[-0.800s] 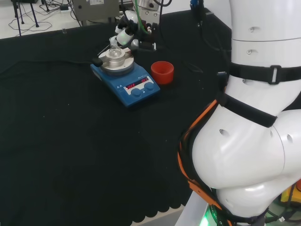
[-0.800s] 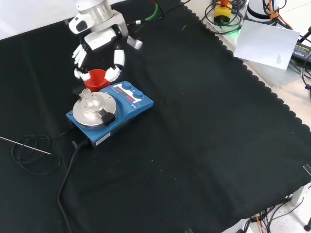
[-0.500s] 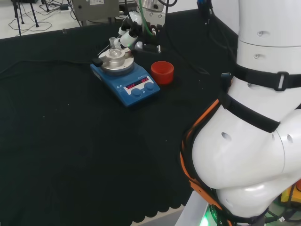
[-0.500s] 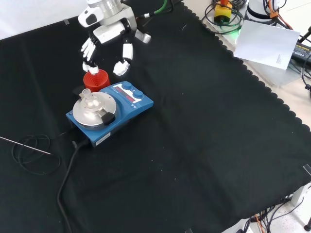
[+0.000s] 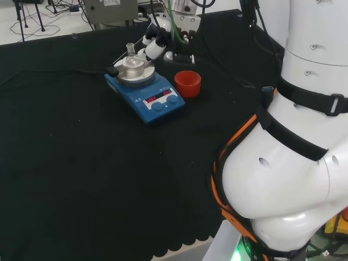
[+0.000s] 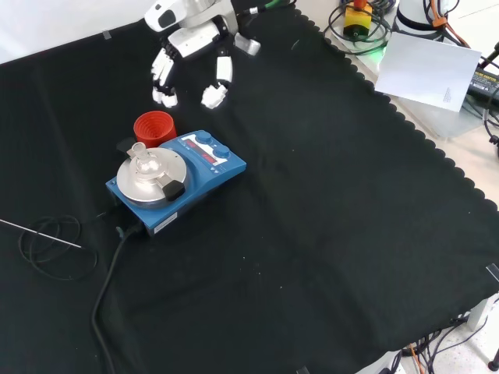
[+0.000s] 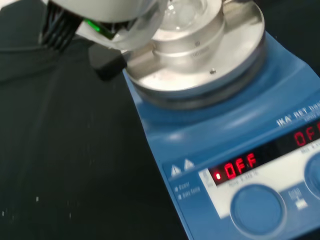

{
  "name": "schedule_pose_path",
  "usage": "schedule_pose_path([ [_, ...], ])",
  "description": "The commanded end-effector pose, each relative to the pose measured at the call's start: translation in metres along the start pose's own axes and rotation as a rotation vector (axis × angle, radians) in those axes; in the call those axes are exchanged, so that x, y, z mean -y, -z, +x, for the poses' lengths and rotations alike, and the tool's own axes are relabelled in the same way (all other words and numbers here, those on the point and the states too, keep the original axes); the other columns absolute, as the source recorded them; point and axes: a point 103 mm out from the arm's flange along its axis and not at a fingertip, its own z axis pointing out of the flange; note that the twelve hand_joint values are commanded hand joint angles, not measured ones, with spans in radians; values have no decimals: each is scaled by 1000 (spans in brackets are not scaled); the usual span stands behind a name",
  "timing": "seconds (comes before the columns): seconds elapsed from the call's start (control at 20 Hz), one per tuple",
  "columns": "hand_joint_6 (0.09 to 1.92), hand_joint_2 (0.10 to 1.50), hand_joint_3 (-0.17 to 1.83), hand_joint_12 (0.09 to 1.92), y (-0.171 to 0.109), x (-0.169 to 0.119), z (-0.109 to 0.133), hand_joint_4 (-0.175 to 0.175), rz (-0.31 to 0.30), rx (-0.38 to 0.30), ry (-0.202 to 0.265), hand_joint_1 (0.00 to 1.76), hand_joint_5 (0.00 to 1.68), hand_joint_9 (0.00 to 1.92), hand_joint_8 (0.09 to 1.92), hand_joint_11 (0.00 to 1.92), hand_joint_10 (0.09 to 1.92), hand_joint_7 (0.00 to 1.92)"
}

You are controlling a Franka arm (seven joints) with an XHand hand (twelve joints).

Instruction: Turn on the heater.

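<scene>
1 heater (image 6: pixel 175 178), blue body w/ round silver top plate, sits left of centre in front view and upper centre-left in head view (image 5: pixel 145 89). Front panel carries 2 blue knobs and lit red displays; wrist view (image 7: pixel 235 165) has it close, panel and 1 knob (image 7: pixel 257 206) plain to see.

1 small clear glass vessel (image 6: pixel 142 158) stands upright on the plate; contents can't be told. 1 black block (image 6: pixel 173 189) rests at the plate's rim, lower right of the plate in front view.

1 red ribbed ring (image 6: pixel 154 128), a stand, on the cloth just beside the heater: above it in front view, to its right in head view (image 5: pixel 187 83). Nothing on it.

1 hand (image 6: pixel 192 58), black and white, upper left of front view, above the ring and heater and apart from both. Fingers (image 6: pixel 163 80) hang down, spread and relaxed, holding nothing. In head view the hand (image 5: pixel 155 44) is top centre, behind the plate.

1 black cable (image 6: pixel 109 273) runs from the heater's lower left corner toward the bottom edge of front view. 1 thin wire coil (image 6: pixel 54 245) lies at far left, w/ a thin rod across it.

1 white sheet (image 6: pixel 427 70) and misc. cables off the cloth, upper right of front view. Arm's white links (image 5: pixel 293 163) take up the right side of head view.
</scene>
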Motion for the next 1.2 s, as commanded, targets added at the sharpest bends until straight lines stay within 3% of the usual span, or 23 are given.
schedule_pose_path([
  [0.05, 312, 583, 711, 1278, -13, 29, -5, -31, 147, 86, -11, 964, 391, 893, 676, 658, 581, 748],
  [0.25, 221, 585, 735, 1254, -18, 45, -9, -30, 189, 108, -20, 988, 396, 984, 673, 729, 546, 819],
  [0.6, 112, 590, 765, 1207, -30, 65, -8, -33, 270, 143, -44, 1029, 405, 1164, 684, 846, 498, 1123],
  [0.75, 87, 594, 770, 1195, -39, 71, -10, -34, 326, 159, -54, 1043, 384, 1226, 710, 879, 493, 1237],
  [0.85, 87, 593, 775, 1167, -48, 74, -15, -36, 395, 169, -92, 1047, 364, 1316, 723, 937, 493, 1324],
  [1.0, 87, 611, 771, 999, -54, 76, -20, -45, 437, 177, -118, 1067, 315, 1452, 804, 1231, 508, 1407],
  [1.1, 87, 630, 751, 822, -56, 77, -22, -57, 443, 188, -122, 1095, 288, 1581, 975, 1537, 579, 1461],
  [1.2, 87, 645, 736, 821, -57, 77, -23, -66, 443, 204, -123, 1117, 279, 1692, 1197, 1791, 747, 1521],
])
